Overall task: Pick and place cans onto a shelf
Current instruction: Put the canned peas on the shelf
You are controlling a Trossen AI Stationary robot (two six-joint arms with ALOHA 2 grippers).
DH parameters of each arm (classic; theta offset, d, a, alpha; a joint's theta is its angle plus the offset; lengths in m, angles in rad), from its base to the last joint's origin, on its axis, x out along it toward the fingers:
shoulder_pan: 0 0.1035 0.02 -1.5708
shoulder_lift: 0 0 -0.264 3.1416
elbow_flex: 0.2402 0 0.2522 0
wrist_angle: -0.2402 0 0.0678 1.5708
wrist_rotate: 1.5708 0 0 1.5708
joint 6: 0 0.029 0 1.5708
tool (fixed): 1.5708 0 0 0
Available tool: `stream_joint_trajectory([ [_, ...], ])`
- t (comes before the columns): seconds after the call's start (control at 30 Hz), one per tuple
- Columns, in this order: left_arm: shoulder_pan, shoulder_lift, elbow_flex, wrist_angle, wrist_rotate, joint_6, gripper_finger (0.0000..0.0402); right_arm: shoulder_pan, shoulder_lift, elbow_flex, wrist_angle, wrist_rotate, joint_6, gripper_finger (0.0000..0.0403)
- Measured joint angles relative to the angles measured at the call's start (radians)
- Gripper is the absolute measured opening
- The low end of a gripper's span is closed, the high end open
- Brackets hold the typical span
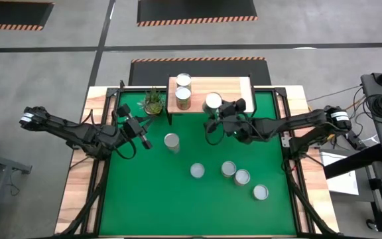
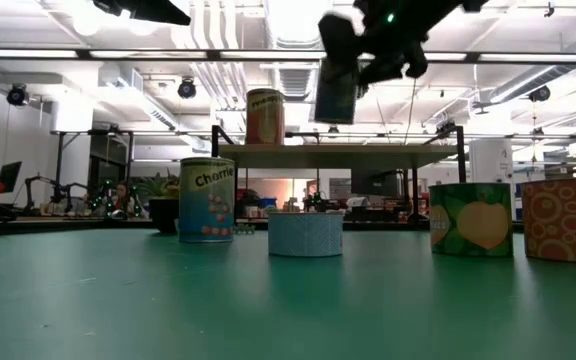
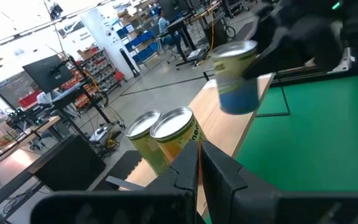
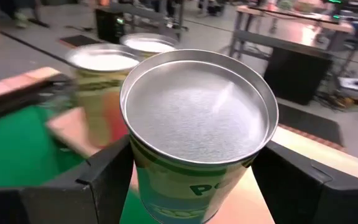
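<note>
Two cans (image 1: pixel 183 89) already sit on the shelf (image 1: pixel 234 89), stacked one behind the other at its left end, upper centre of the high view. A third, the held can (image 1: pixel 213 101), is in the right gripper (image 1: pixel 219 114), its fingers clamped on either side of the body; right wrist view shows the silver top filling the frame with a finger each side. In the high view it overlaps the shelf's front edge near the middle. Low view has it up in the air (image 2: pixel 336 88), clearly above the board, so not set down yet.

Left on the mat (image 1: pixel 144 199): five cans. One stands alone at centre-left (image 1: pixel 172 141), one at centre (image 1: pixel 197 171), two near each other right of centre (image 1: pixel 229 168) (image 1: pixel 242 177), one at lower right (image 1: pixel 260 192). So two placed, one in transit, five to go.

Left gripper (image 1: pixel 144 141) waits over the left part of the mat, clenched on nothing, near the plant (image 1: pixel 153 101). Left wrist view confirms fingers together.

My read: the shelf has free room to the right of the two cans, enough for the held one to go down without bumping them. Whether all five remaining fit in one layer I can't tell from here.
</note>
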Motion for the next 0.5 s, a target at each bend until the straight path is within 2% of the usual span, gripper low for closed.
stream_joint_trajectory([
  [0.23, 0.0, 0.0, 0.0, 0.0, 0.0, 0.0, 0.0, -0.065, 0.033, 0.055, -0.048, -0.001, 0.002, 0.0287],
  [0.5, 0.0, 0.0, 0.0, -0.001, 0.0, 0.0, 0.0, -0.071, 0.076, 0.066, -0.058, -0.009, 0.057, 0.0311],
])
